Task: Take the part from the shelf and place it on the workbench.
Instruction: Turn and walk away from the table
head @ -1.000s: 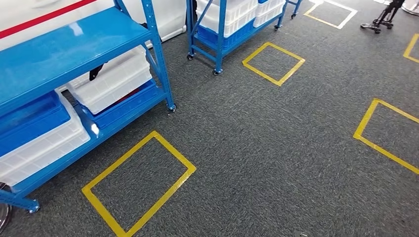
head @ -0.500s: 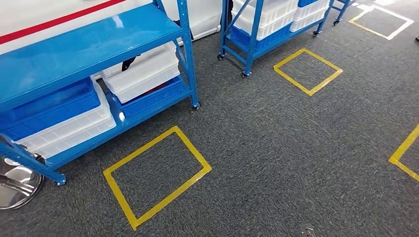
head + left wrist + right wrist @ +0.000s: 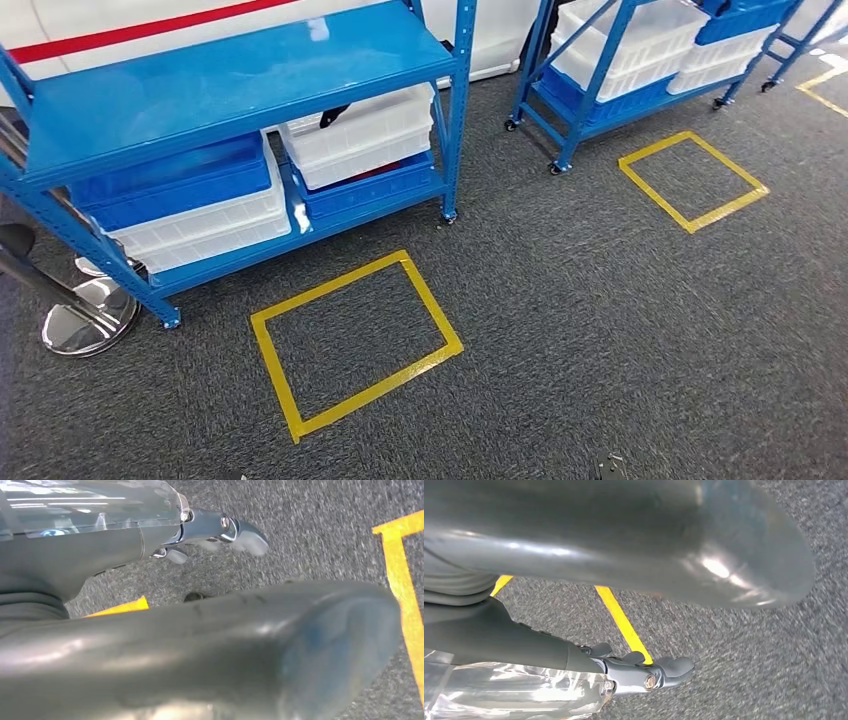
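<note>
Found blue shelf [image 3: 230,80] standing on grey carpet [image 3: 620,330], top tier bare and glossy. Noted on lower tier, at right, a white bin [image 3: 360,135] stacked on a blue bin [image 3: 365,190]; at left, a blue crate [image 3: 170,180] stacked on a white crate [image 3: 200,225]. Observed a dark item [image 3: 335,114] protruding from the white bin under the top tier; could not tell whether this was the part.

Recorded a yellow tape square [image 3: 273,379] on the carpet just in front of the shelf, and a second tape square [image 3: 655,194] near a second blue rack [image 3: 600,70] loaded with white and blue bins. Noted a chrome stand base [image 3: 85,315] beside the shelf's left leg.

Found left hand [image 3: 215,527] hanging above the carpet, fingers [image 3: 250,537] released and extended, grasping nothing. Found right hand [image 3: 644,672] likewise above the carpet near a yellow tape line, its fingers [image 3: 674,666] released, empty.
</note>
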Motion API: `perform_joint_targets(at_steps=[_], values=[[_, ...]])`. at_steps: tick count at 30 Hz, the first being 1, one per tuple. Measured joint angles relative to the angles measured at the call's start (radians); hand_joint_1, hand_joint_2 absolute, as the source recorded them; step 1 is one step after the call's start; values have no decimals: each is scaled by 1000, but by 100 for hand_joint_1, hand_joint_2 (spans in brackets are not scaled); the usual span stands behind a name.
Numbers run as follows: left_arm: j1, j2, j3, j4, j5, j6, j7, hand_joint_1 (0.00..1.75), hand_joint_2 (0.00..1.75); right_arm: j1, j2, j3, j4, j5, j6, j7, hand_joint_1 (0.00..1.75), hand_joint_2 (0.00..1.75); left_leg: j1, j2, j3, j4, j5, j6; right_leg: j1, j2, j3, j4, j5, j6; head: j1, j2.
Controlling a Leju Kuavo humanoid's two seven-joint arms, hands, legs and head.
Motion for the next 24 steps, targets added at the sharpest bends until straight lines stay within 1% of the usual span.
perform_joint_targets(at_steps=[1, 2, 3, 4, 5, 6, 7, 8, 9, 10, 11, 12, 13, 14, 15, 16, 17, 18, 19, 20, 21, 22, 23, 24], values=[[0, 0, 0, 0, 0, 0, 0, 0, 0, 1, 0, 0, 0, 0, 0, 0, 0, 0, 0, -14, 0, 1, -1, 0, 0, 2, -20, 30, 1, 1, 0, 0], [0, 0, 0, 0, 0, 0, 0, 0, 0, 2, 0, 0, 0, 0, 0, 1, 0, 0, 0, -28, 1, 3, -1, -1, -2, 3, -22, 22, 23, 1, 0, 0], [1, 0, 0, 0, 0, 0, 1, 0, 0, 1, 0, 0, 0, 0, 0, 1, 0, 0, 0, -43, 2, 6, -3, -3, -3, 7, -6, -24, 61, 1, 0, 0], [1, 0, 0, 0, -1, 0, 1, 0, 0, 1, 0, 0, 0, 0, 0, 1, 0, 0, 1, -56, 2, 10, -5, -6, -7, 20, 20, -92, 101, 0, 0, 0], [0, 0, 0, 0, -1, 0, 1, 0, 0, 0, 0, 0, 0, 0, 0, 1, 0, 0, 1, -68, 0, 16, -8, -11, -8, 39, 46, -153, 129, 1, 0, 0], [-1, 0, 0, -1, -1, 0, 1, 0, 0, 0, 0, 0, 0, 0, 0, 1, 0, 0, 0, -78, -3, 20, -10, -16, -9, 53, 63, -196, 145, 0, 0, 0], [-2, 0, 0, -1, -1, 0, 2, 0, 0, -1, 0, 0, 0, 0, 0, 1, 0, 0, 0, -87, -7, 23, -12, -21, -9, 63, 70, -216, 148, -1, 0, 0], [-1, 0, 0, -1, -1, 0, 2, 0, 0, -2, 0, 0, 0, 0, 0, 1, 0, 0, 1, -95, -11, 23, -11, -27, -6, 61, 71, -218, 145, -4, 0, 0], [0, 0, 0, -1, -1, 0, 2, 0, 0, -4, 0, 0, 0, 1, 0, 1, 0, 0, 2, -102, -13, 21, -10, -33, -7, 51, 72, -219, 147, -10, -1, 0], [2, 0, 0, -1, -1, 1, 2, 0, 0, -5, 1, 0, 0, 1, 0, 1, 0, 0, 2, -96, -14, 24, -13, -38, -7, 42, 73, -222, 148, -16, -1, 0], [3, 0, 0, -1, -1, 1, 2, 0, 0, -5, 1, 0, 0, 2, 0, 1, 0, 0, 2, -76, -21, 37, -23, -44, -9, 31, 76, -226, 149, -24, -2, 0], [3, 1, 0, -1, -2, 1, 2, 0, 0, -5, 2, 0, 0, 2, 0, 1, 0, 0, 1, -49, -36, 71, -44, -49, -9, 20, 78, -230, 149, -31, -2, 0], [1, 1, 0, -1, -2, 1, 1, 0, 0, -4, 2, 0, 0, 2, 0, 0, 0, 0, 2, -20, -62, 127, -75, -53, -8, 7, 79, -231, 148, -36, -3, 0], [-1, 1, 0, -1, -2, 1, 1, 0, 0, -3, 2, 0, 0, 2, -1, 0, 0, 0, 4, -1, -96, 196, -109, -57, -6, -6, 79, -231, 147, -40, -4, 0], [-1, 0, 0, -1, -4, 1, 1, 0, 0, -1, 2, -1, 0, 2, -1, 0, 0, 0, 6, 7, -129, 262, -135, -60, -4, -19, 80, -231, 145, -42, -4, 0], [-1, 0, 0, -1, -5, 1, 1, 0, 0, -1, 2, -1, 0, 2, -1, 0, 0, 0, 8, 10, -150, 304, -145, -62, -3, -30, 80, -231, 144, -42, -4, 0], [1, 0, 0, -1, -7, 1, 2, 0, 0, -1, 2, -1, 0, 2, -1, 0, 0, 0, 9, 12, -152, 309, -136, -62, -2, -38, 82, -230, 142, -41, -4, 0], [3, 0, 0, -1, -8, 1, 2, 0, 0, -1, 2, -1, 0, 2, -2, 0, 0, 0, 9, 14, -132, 271, -108, -61, -2, -44, 85, -230, 140, -39, -4, 0], [4, 0, 0, -1, -9, 1, 2, 0, 0, -1, 2, -1, 0, 2, -2, 0, 0, 0, 9, 17, -98, 204, -72, -58, -2, -49, 89, -230, 138, -37, -4, 0], [4, 1, 0, -2, -10, 1, 2, 0, 0, -1, 2, -1, 0, 2, -3, 0, 0, 0, 6, 24, -60, 131, -42, -51, -1, -53, 92, -230, 135, -34, -4, 0], [4, 1, 0, -2, -11, 1, 2, 0, 0, -2, 3, -1, 0, 2, -3, 0, 0, 0, 3, 31, -29, 72, -23, -44, 0, -56, 94, -229, 133, -30, -4, 0], [4, 2, 0, -2, -13, 1, 2, 0, 0, -1, 3, -1, 0, 2, -4, 0, 0, 0, 0, 36, -12, 38, -16, -38, 1, -59, 95, -229, 132, -26, -3, 0], [4, 2, 0, -2, -14, 2, 2, 0, 0, -1, 4, -1, 0, 2, -4, 0, 0, 0, -4, 39, -7, 25, -17, -33, 2, -61, 95, -229, 132, -21, -3, 0], [6, 3, 1, -2, -15, 2, 2, 0, 0, -1, 4, -2, 0, 1, -5, 0, 0, 0, -5, 37, -6, 21, -16, -30, 2, -63, 96, -231, 132, -15, -3, 0]])
